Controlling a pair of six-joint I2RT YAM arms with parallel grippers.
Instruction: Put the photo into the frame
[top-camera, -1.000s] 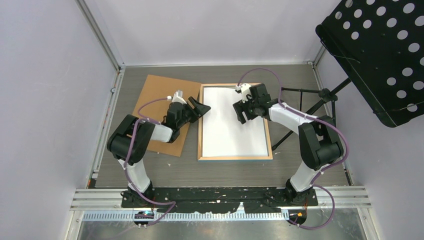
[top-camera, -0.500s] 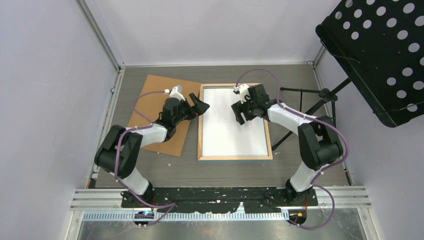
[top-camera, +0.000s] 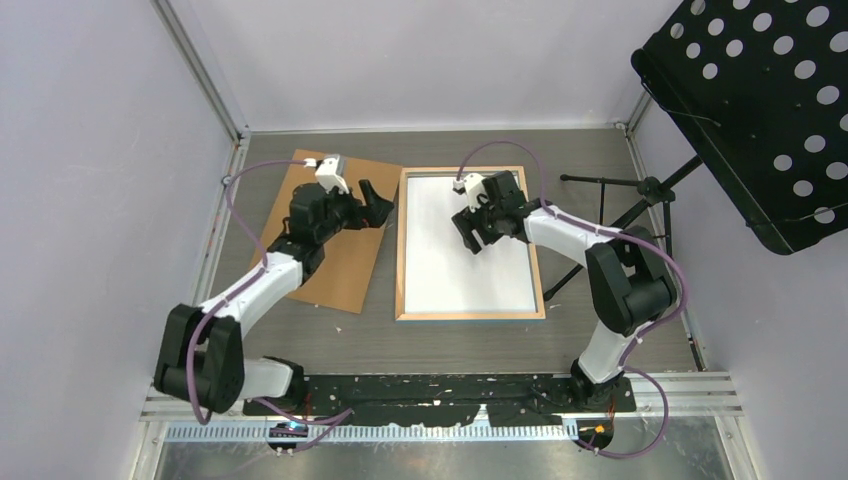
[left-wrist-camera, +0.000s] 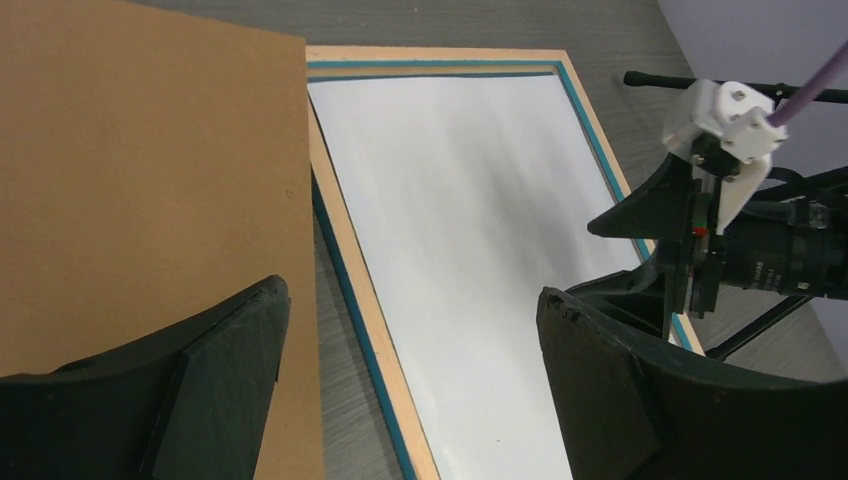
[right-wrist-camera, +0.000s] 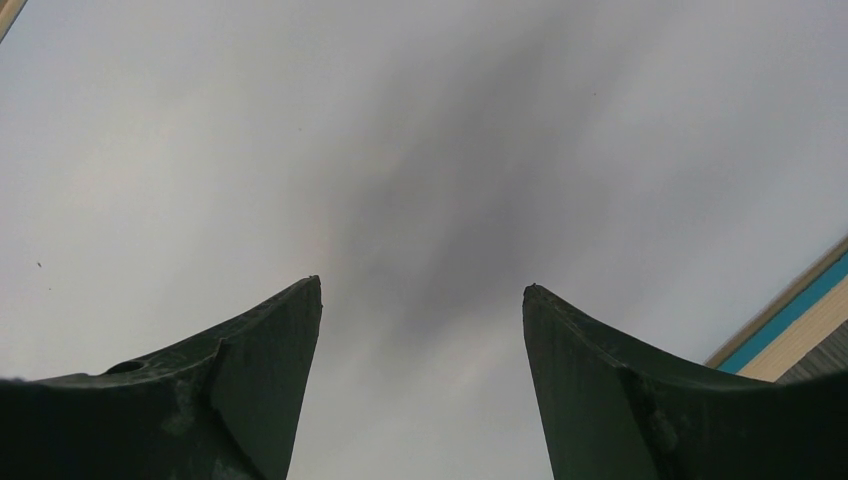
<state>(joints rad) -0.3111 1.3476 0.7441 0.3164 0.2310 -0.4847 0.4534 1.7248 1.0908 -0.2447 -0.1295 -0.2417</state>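
The frame (top-camera: 470, 315) lies flat in the middle of the table with its light wood back up and a blue line on its inner edge (left-wrist-camera: 345, 250). Inside it lies the photo (top-camera: 480, 265), showing only a plain white side (left-wrist-camera: 470, 200). My left gripper (top-camera: 374, 205) is open and empty, hovering over the gap between the board and the frame's left rail (left-wrist-camera: 412, 292). My right gripper (top-camera: 468, 232) is open just above the upper part of the white sheet (right-wrist-camera: 422, 285), holding nothing. A corner of the frame (right-wrist-camera: 800, 310) shows at the right.
A plain brown backing board (top-camera: 330, 250) lies left of the frame, under my left arm. A black perforated music stand (top-camera: 760, 100) overhangs the far right, and its tripod legs (top-camera: 610, 190) stand beside the frame's right rail. Walls close in three sides.
My left arm has stretched out and its gripper has moved back and left, off the frame's left rail toward the board, with the jaws opening wider. The right gripper has edged slightly left.
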